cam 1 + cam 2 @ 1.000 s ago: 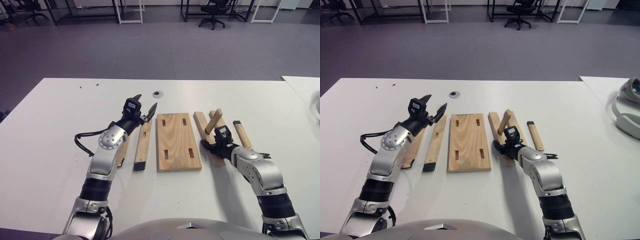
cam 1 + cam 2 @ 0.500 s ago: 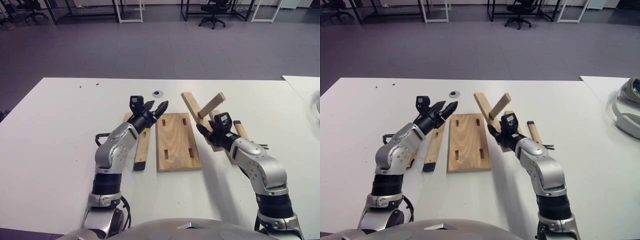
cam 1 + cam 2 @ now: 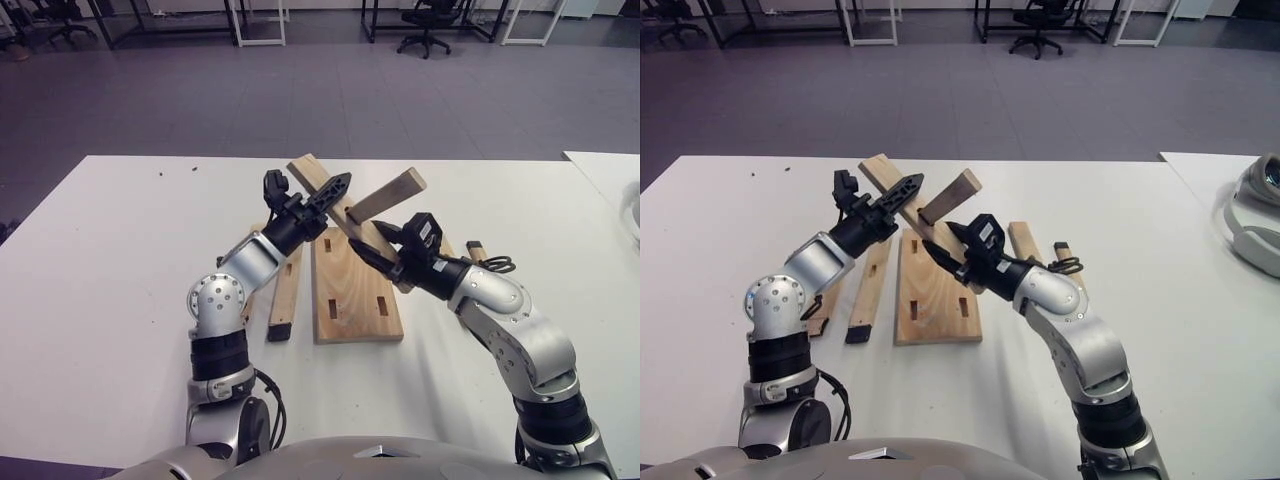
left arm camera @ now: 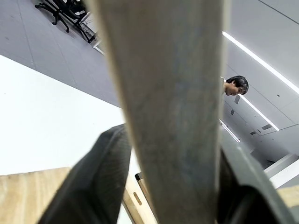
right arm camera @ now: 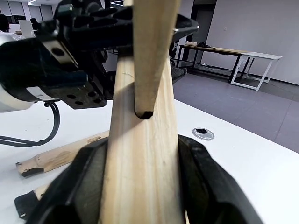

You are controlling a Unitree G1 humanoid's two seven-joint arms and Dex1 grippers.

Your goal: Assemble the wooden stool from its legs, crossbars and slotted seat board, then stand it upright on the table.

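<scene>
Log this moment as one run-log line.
right claw: shut on leg, lower part | left claw: shut on leg, upper end | crossbar: sticking from leg | seat board: flat on table under leg

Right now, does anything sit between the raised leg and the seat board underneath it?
Nothing visible does. The right gripper holds the leg above the seat board, with the left gripper at its upper end; only air lies between them.

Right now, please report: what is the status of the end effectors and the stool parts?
Right end effector shut on leg, above seat board. Left end effector shut on leg's upper end. Crossbar sticks out of leg.
</scene>
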